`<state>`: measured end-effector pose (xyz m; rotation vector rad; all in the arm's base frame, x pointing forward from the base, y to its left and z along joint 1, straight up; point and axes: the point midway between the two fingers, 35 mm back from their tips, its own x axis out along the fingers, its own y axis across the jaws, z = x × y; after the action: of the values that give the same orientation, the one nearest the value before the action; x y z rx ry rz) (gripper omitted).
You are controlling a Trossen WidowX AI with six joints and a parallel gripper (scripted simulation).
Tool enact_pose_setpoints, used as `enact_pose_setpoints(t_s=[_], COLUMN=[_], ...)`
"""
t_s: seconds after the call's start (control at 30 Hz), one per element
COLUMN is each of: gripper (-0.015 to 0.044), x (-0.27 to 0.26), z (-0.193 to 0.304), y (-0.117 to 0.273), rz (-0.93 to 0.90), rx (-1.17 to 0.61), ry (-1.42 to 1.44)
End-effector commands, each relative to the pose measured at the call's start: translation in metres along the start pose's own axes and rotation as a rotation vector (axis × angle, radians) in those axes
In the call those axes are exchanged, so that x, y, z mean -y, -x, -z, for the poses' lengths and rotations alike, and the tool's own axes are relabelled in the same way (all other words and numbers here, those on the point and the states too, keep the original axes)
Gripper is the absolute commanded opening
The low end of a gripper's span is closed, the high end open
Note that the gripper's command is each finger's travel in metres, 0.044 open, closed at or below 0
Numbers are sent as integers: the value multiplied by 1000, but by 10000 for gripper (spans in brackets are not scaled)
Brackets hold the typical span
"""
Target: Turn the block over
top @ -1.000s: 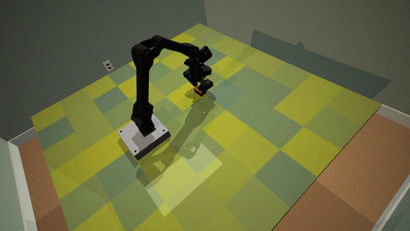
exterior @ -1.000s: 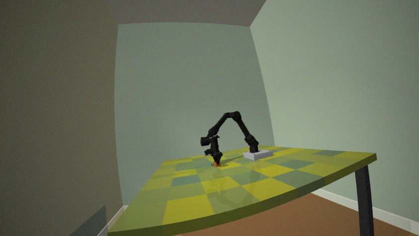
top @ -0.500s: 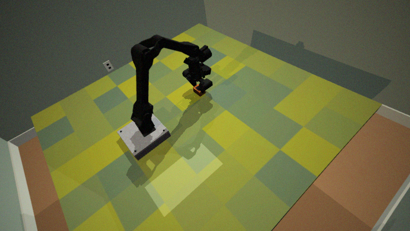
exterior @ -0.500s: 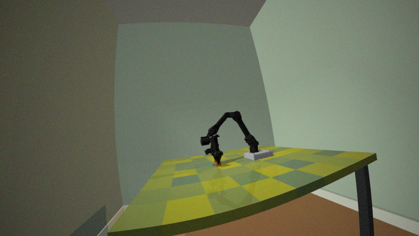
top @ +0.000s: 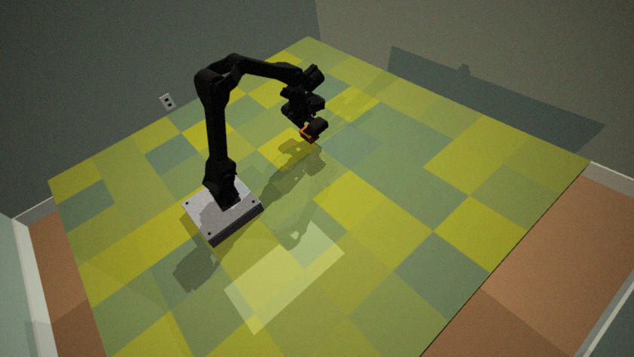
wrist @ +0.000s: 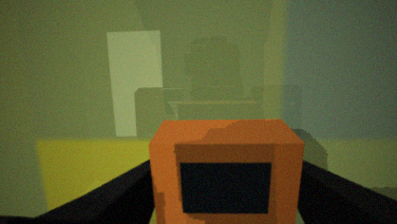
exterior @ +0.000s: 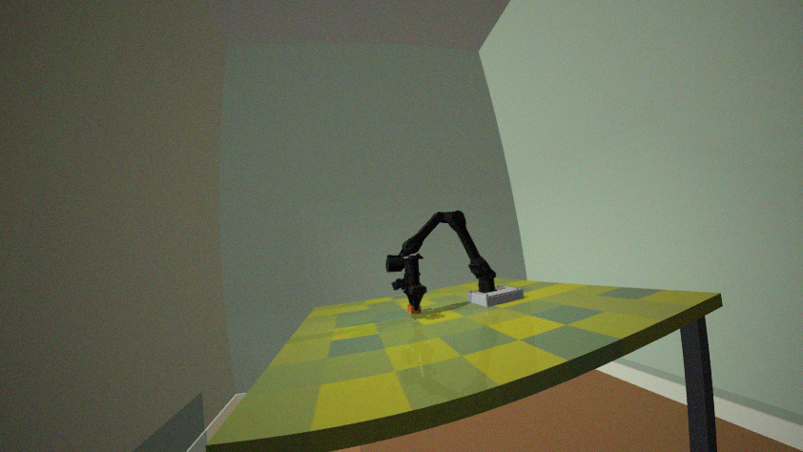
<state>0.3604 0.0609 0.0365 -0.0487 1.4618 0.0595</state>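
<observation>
The orange block [top: 306, 135] [exterior: 411, 309] [wrist: 225, 132] is between the two black fingers. Its marked side, with a dark rectangle [wrist: 225, 187], faces up toward the wrist camera. My gripper [top: 312, 131] [exterior: 414, 307] [wrist: 222, 166] points down and is shut on the block, with one finger against each side. The block appears to be a little above the patchwork table [top: 470, 163] [exterior: 360, 393]. The underside of the block is hidden, and a finger covers part of it in the top view.
The arm's pale grey base [top: 242, 195] [exterior: 477, 297] stands on the table, to the left of the block in the top view and to its right in the exterior view. The arm's shadow falls beside the block. A pale light patch [top: 275, 288] lies in front of the base.
</observation>
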Motion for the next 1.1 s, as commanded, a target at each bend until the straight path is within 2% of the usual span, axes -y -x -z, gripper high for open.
enact_pose_setpoints(t_s=[0.0, 0.83, 1.07], gripper=[0, 0, 0], x=[0, 1, 1], z=[0, 7, 8], y=[-1, -2, -1], rz=[6, 5, 4], rx=[67, 452, 474], ry=[-2, -5, -6])
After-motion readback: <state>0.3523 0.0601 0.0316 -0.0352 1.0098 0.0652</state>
